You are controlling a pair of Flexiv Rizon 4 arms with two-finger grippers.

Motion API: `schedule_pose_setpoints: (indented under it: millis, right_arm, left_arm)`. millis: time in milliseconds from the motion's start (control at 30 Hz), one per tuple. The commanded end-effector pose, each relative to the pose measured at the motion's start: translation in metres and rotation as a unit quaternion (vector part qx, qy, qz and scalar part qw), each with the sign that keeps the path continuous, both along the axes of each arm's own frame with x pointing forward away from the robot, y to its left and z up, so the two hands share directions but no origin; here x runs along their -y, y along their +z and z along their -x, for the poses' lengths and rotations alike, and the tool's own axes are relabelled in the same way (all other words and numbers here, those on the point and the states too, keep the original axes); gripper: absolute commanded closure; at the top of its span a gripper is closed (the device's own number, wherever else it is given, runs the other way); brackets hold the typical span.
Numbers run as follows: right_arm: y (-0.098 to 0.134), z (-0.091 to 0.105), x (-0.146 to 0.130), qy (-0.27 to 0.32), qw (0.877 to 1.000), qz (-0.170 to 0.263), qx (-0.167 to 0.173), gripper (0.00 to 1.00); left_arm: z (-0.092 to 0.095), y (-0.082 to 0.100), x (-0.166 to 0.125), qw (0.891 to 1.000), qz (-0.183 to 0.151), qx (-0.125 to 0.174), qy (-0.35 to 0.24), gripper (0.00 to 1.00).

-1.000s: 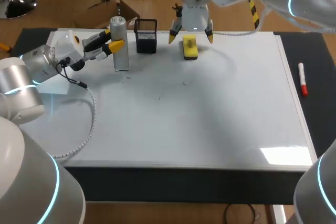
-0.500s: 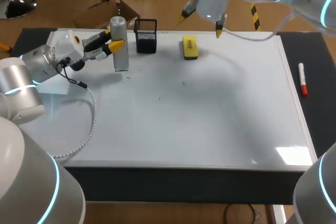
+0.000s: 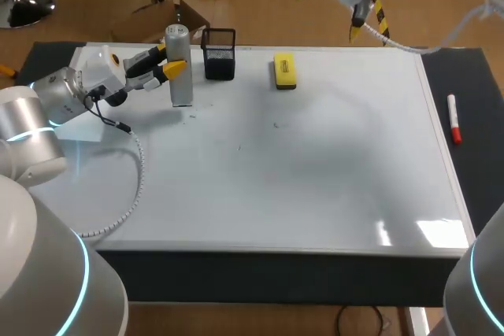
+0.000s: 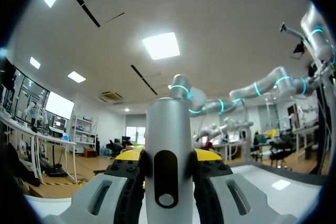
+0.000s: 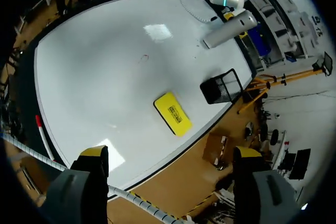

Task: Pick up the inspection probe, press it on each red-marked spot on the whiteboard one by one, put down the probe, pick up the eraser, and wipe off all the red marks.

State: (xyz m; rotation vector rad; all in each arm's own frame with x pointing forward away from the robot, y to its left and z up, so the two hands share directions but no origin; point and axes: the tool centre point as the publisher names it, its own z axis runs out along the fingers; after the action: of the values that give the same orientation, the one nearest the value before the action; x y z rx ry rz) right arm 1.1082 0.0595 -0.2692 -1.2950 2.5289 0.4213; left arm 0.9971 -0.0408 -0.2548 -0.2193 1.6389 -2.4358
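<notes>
My left pincer [image 3: 161, 68] clamped on upright probe [image 3: 179, 68], upper left | right pincer [image 3: 334, 9] wide open, empty, upper right | risk: I release crooked, probe topples

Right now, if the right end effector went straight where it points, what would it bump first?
Probably the bare whiteboard right beside the yellow eraser. The open right end effector is far off, so I can't be sure.
</notes>
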Motion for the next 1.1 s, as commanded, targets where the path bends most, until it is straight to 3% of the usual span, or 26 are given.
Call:
schedule_pose_setpoints:
  millis: [33, 167, 433, 500, 533, 567, 600, 1100]
  right_arm:
    - [0.027, -0.011, 0.014, -0.022, 0.999, 0.004, -0.037, 0.00]
    - [0.032, -0.009, 0.019, -0.050, 0.997, -0.016, -0.049, 0.00]
    - [0.035, -0.004, 0.030, -0.062, 0.997, -0.033, -0.039, 0.00]
    - [0.036, -0.002, 0.035, -0.083, 0.996, -0.007, -0.025, 0.00]
    - [0.036, -0.002, 0.035, -0.083, 0.996, -0.007, -0.025, 0.25]
    - [0.036, -0.002, 0.035, -0.083, 0.996, -0.007, -0.025, 0.18]
    - [0.036, -0.002, 0.035, -0.083, 0.996, -0.007, -0.025, 0.00]
    - [0.036, -0.002, 0.035, -0.083, 0.996, -0.007, -0.025, 0.00]
  left_arm:
    - [0.000, 0.002, 0.000, 1.000, -0.001, 0.000, 0.000, 1.00]
    - [0.000, 0.002, 0.000, 1.000, -0.001, 0.000, 0.000, 1.00]
    - [0.000, 0.002, 0.000, 1.000, -0.001, 0.000, 0.000, 1.00]
    - [0.000, 0.002, 0.000, 1.000, -0.001, 0.000, 0.000, 1.00]
    - [0.000, 0.002, 0.000, 1.000, -0.001, 0.000, 0.000, 1.00]
    - [0.000, 0.002, 0.000, 1.000, -0.001, 0.000, 0.000, 1.00]
    - [0.000, 0.002, 0.000, 1.000, -0.001, 0.000, 0.000, 1.00]
    - [0.000, 0.002, 0.000, 1.000, -0.001, 0.000, 0.000, 1.00]
